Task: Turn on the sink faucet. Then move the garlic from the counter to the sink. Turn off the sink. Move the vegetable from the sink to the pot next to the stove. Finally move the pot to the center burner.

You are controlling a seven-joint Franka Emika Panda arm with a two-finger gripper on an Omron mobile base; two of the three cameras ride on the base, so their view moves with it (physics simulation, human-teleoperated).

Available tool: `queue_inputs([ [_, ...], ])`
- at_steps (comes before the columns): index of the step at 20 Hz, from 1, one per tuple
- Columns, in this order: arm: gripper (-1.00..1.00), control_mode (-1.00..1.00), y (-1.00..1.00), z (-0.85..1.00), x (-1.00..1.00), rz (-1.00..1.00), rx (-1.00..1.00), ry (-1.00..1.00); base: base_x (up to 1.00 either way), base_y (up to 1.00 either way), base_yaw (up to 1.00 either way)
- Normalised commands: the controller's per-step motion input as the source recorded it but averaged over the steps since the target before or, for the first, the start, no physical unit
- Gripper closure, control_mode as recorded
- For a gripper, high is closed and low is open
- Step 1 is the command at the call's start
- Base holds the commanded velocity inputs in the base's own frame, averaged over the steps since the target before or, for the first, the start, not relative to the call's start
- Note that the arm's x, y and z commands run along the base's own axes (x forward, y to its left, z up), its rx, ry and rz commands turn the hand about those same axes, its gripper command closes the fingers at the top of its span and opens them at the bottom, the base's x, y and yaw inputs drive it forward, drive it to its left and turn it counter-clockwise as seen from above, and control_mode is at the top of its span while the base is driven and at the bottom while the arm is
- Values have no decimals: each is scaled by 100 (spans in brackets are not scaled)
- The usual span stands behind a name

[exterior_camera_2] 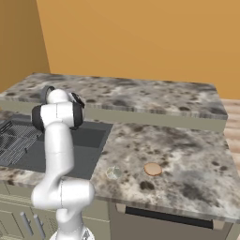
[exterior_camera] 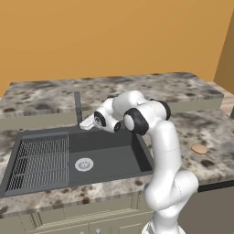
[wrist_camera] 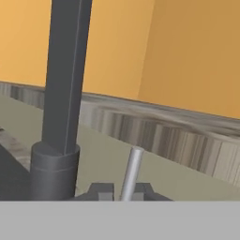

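Orange walls stand behind the speckled grey-brown stone table [exterior_camera: 41,96]. Its big dark-grey sink [exterior_camera: 107,155] holds a wire rack and a round silver drain. At the sink's back edge, the robot's jaws [wrist_camera: 121,191] are shut tight beside the slim dark-grey metal faucet [wrist_camera: 63,93], at its small silver lever [wrist_camera: 132,171].
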Motion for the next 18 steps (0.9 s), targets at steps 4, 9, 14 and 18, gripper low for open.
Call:
queue_inputs([
  [4,100,-100,-37,0,0,-2,3,1,0,0,0],
  [9,100,-100,-50,0,0,-6,6,3,0,0,0],
  [14,100,-100,-56,-5,0,-8,6,5,0,0,0],
  [18,100,-100,-62,-12,0,-5,6,3,0,0,0],
])
